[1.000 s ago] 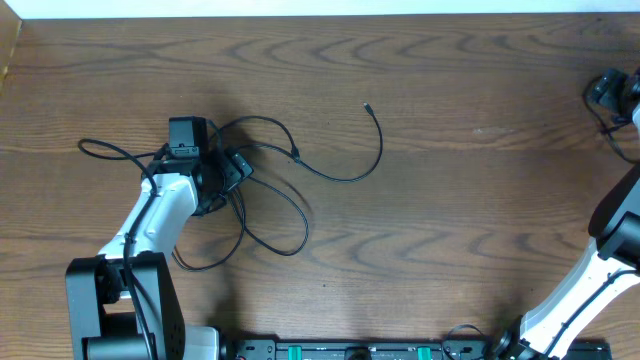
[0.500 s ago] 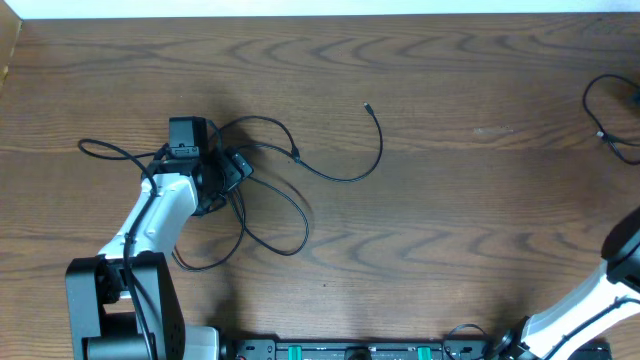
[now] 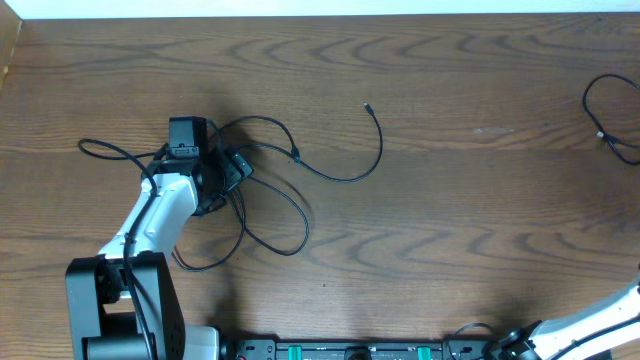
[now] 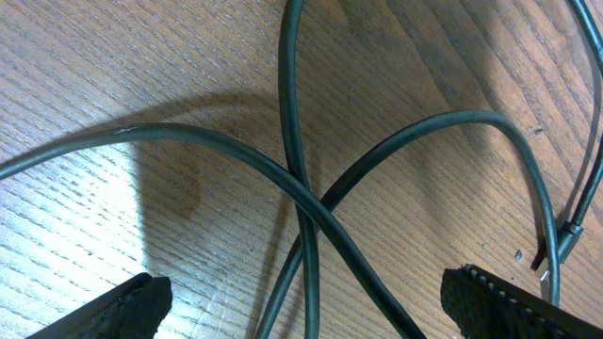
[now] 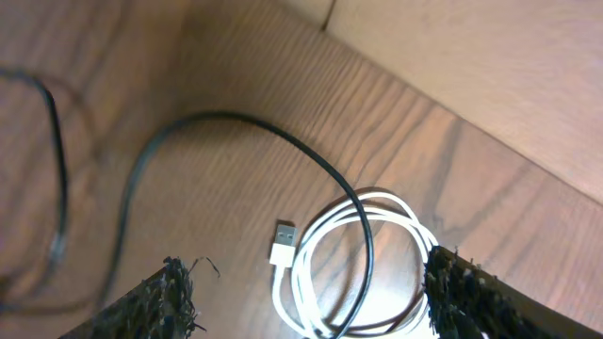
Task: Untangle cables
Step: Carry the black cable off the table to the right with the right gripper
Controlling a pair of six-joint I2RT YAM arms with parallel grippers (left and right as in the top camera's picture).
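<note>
LEFT TO RIGHT: At the left of the counter [image 3: 450, 220], you are holding the left hand [image 4: 320, 297] low and spread wide over the black cables [image 4: 309, 200]. Its fingers are straddling the spot where several strands are crossing, and they are pinching nothing. The tangle is lying left of centre, with one loose end [image 3: 367, 105] trailing toward the middle. At the far right edge, the right hand [image 5: 320, 301] is hovering with its fingers apart above a coiled white cable [image 5: 300, 268] with a black cable [image 5: 236, 121] looping across it, and it is gripping neither. You are, by the look of it, lining up to grasp at the cables on the right. The next move is calling for you to close the right hand on one single strand at the right edge, then lift and draw it clear without dragging the whole bundle.
</note>
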